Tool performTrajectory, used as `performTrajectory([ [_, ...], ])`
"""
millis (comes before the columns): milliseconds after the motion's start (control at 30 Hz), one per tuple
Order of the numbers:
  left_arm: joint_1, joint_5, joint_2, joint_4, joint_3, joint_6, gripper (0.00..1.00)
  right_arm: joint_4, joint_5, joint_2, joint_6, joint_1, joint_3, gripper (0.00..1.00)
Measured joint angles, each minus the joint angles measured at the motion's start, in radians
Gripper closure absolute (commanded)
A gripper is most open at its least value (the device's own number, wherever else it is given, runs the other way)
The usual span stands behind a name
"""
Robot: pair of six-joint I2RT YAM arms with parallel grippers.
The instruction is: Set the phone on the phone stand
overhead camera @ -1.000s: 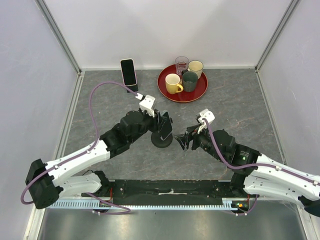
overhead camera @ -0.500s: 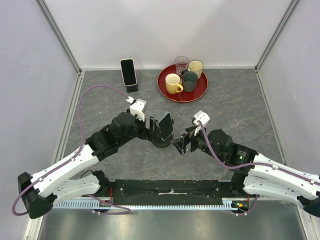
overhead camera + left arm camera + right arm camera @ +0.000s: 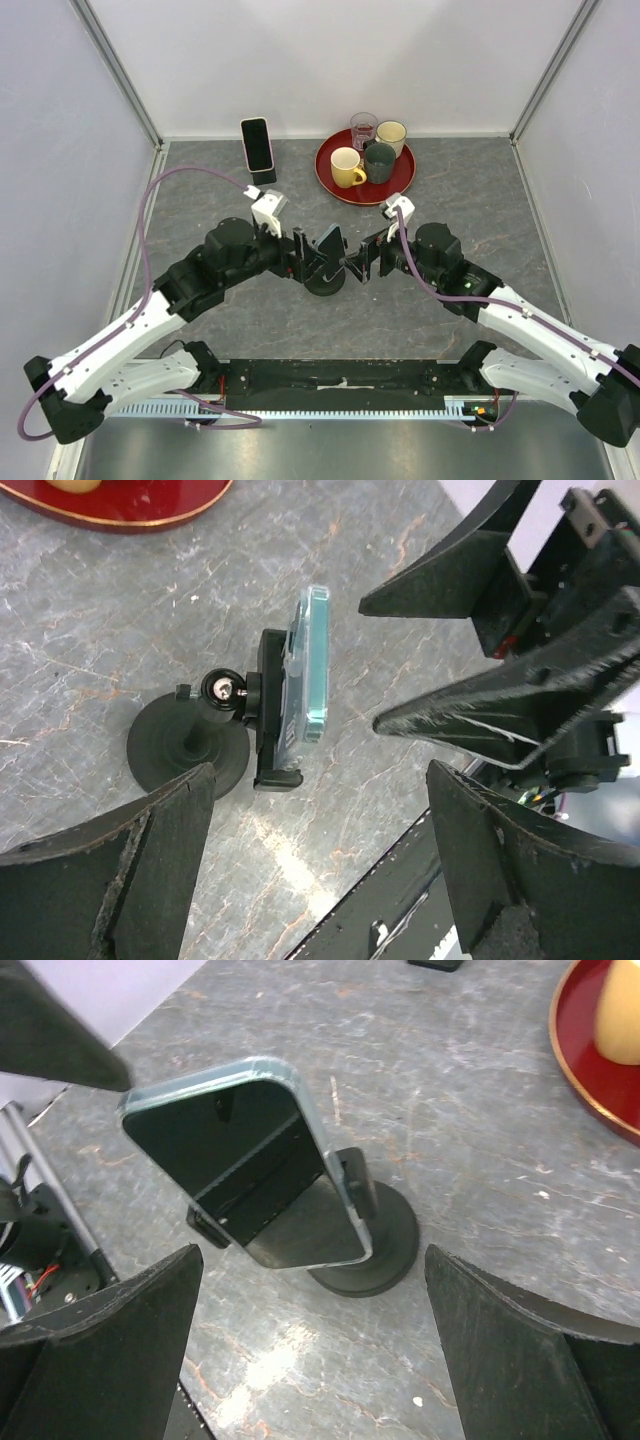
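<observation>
The phone (image 3: pixel 331 247), dark-screened in a pale blue case, sits tilted in the cradle of the black phone stand (image 3: pixel 325 282) at the table's middle. In the left wrist view the phone (image 3: pixel 315 655) shows edge-on, clipped against the stand (image 3: pixel 268 712) on its round base. My left gripper (image 3: pixel 302 260) is open just left of it, its fingers (image 3: pixel 110 880) apart and empty. My right gripper (image 3: pixel 361 263) is open just right of it, facing the screen (image 3: pixel 245 1160). Its fingers (image 3: pixel 530 1360) hold nothing. Neither gripper touches the phone.
A red tray (image 3: pixel 335 183) with several mugs and a glass stands at the back centre. A second phone (image 3: pixel 257 144) in a pink case leans upright at the back left. Grey walls close the table on three sides.
My left gripper has let go of the phone on the stand, opened and drawn back to the left. My right gripper has opened wider and shifted towards the far side beside the phone.
</observation>
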Motion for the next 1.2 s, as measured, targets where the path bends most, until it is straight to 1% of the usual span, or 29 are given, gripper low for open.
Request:
performTrajectory([
  [67, 0.006, 0.013, 0.046, -0.001, 0.007, 0.02, 0.09, 0.042, -0.071, 0.0, 0.01, -0.022, -0.028, 0.02],
  [167, 0.021, 0.032, 0.13, -0.004, 0.04, 0.065, 0.21, 0.067, -0.137, -0.008, 0.019, -0.031, -0.063, 0.02],
  [200, 0.034, 0.042, 0.16, -0.004, 0.055, 0.082, 0.33, 0.072, -0.153, -0.014, 0.023, -0.034, -0.072, 0.02],
  [233, 0.048, 0.064, 0.187, -0.002, 0.067, 0.096, 0.39, 0.074, -0.164, -0.023, 0.026, -0.035, -0.081, 0.02],
  [267, 0.069, 0.091, 0.208, 0.004, 0.075, 0.11, 0.49, 0.074, -0.174, -0.034, 0.027, -0.037, -0.089, 0.02],
  [333, 0.12, 0.156, 0.238, 0.014, 0.078, 0.14, 0.58, 0.078, -0.188, -0.057, 0.027, -0.042, -0.103, 0.02],
  [367, 0.15, 0.194, 0.248, 0.024, 0.078, 0.158, 0.68, 0.08, -0.194, -0.068, 0.027, -0.044, -0.108, 0.02],
  [433, 0.192, 0.267, 0.259, 0.036, 0.079, 0.18, 0.79, 0.082, -0.203, -0.085, 0.026, -0.047, -0.113, 0.02],
  [467, 0.21, 0.297, 0.263, 0.039, 0.081, 0.191, 0.9, 0.084, -0.207, -0.09, 0.026, -0.048, -0.116, 0.02],
  [500, 0.232, 0.344, 0.268, 0.042, 0.085, 0.213, 0.93, 0.085, -0.212, -0.094, 0.026, -0.048, -0.117, 0.02],
  [567, 0.255, 0.389, 0.274, 0.042, 0.089, 0.254, 0.98, 0.088, -0.217, -0.095, 0.024, -0.048, -0.117, 0.02],
  [667, 0.269, 0.451, 0.277, 0.031, 0.091, 0.315, 0.98, 0.089, -0.222, -0.095, 0.021, -0.05, -0.121, 0.02],
  [867, 0.271, 0.493, 0.28, -0.013, 0.103, 0.447, 0.98, 0.089, -0.234, -0.08, 0.013, -0.053, -0.132, 0.02],
  [933, 0.271, 0.502, 0.28, -0.018, 0.103, 0.469, 0.94, 0.088, -0.239, -0.076, 0.013, -0.054, -0.134, 0.02],
  [1000, 0.271, 0.503, 0.278, -0.02, 0.103, 0.476, 0.72, 0.089, -0.242, -0.076, 0.013, -0.053, -0.135, 0.02],
  [1033, 0.271, 0.501, 0.277, -0.022, 0.103, 0.477, 0.58, 0.091, -0.244, -0.076, 0.013, -0.054, -0.135, 0.02],
  [1067, 0.271, 0.497, 0.275, -0.024, 0.103, 0.477, 0.14, 0.093, -0.244, -0.076, 0.014, -0.054, -0.136, 0.02],
  [1100, 0.271, 0.48, 0.27, -0.035, 0.102, 0.474, 0.07, 0.097, -0.244, -0.077, 0.014, -0.054, -0.139, 0.02],
  [1200, 0.271, 0.418, 0.24, -0.069, 0.093, 0.431, 0.06, 0.101, -0.244, -0.088, 0.014, -0.054, -0.156, 0.02],
])
